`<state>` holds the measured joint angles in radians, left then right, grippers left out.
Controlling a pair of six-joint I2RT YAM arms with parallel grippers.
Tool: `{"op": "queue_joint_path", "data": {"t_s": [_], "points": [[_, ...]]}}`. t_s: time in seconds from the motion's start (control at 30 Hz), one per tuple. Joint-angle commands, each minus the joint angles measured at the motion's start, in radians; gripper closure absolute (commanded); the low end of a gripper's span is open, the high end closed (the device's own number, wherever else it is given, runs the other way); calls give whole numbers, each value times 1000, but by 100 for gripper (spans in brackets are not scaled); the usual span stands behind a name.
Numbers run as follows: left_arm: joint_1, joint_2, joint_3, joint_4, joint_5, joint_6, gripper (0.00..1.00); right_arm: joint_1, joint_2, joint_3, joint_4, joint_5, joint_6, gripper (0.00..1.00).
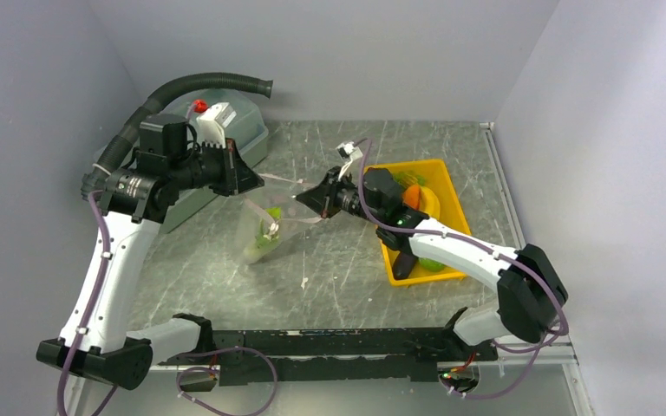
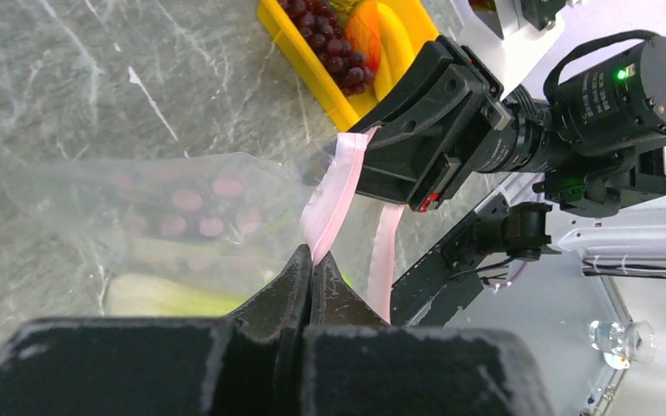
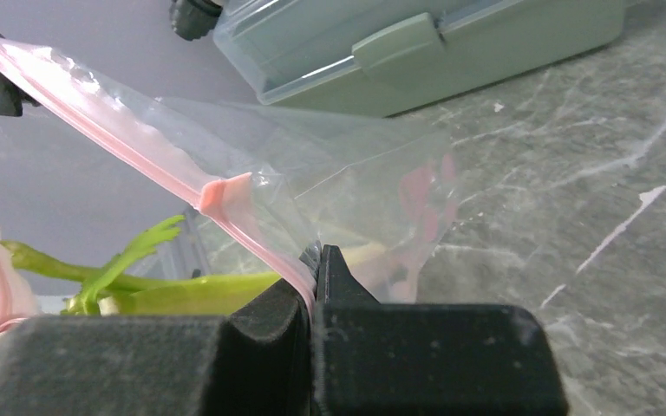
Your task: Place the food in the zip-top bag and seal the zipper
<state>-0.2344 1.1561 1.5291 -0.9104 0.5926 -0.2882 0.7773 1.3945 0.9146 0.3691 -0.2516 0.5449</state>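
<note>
The clear zip-top bag (image 1: 260,230) hangs above the table between both grippers, its pink zipper strip (image 1: 282,180) stretched from one to the other. My left gripper (image 1: 260,176) is shut on the zipper strip (image 2: 334,204) at the left end. My right gripper (image 1: 297,198) is shut on the strip (image 3: 130,139) at the right end. Pale green celery (image 3: 182,290) lies inside the bag (image 3: 347,173). Purple grapes (image 2: 325,43), yellow bananas (image 2: 390,35) and a red-orange pepper (image 1: 411,196) lie in the yellow tray (image 1: 442,173).
A translucent lidded tub (image 1: 243,143) stands at the back left, also in the right wrist view (image 3: 416,48). A black ribbed hose (image 1: 199,83) arches over it. The yellow tray (image 2: 299,56) sits right of the bag. Grey walls close in on both sides.
</note>
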Motion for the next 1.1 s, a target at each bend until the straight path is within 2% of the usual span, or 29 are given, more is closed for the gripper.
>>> {"op": "queue_joint_path", "data": {"t_s": [0.0,0.23,0.5,0.63,0.73,0.97,1.07], "points": [[37,-41,104,-6,-110,83,100,-59,69,23,-120,66,29,100],[37,-55,8,63,-30,61,100,-61,110,15,-127,49,7,100],[24,-14,-20,109,30,39,100,-66,119,-2,-179,75,-25,100],[-44,-11,-48,134,6,16,100,-83,69,-8,-260,105,-66,100],[-130,1,-47,131,-62,10,100,-92,31,-1,-334,128,-94,100],[-287,40,-69,152,-187,-59,100,-94,-55,18,-442,133,-129,80],[-342,58,-72,151,-288,-90,100,-95,-80,33,-488,131,-145,63]]}}
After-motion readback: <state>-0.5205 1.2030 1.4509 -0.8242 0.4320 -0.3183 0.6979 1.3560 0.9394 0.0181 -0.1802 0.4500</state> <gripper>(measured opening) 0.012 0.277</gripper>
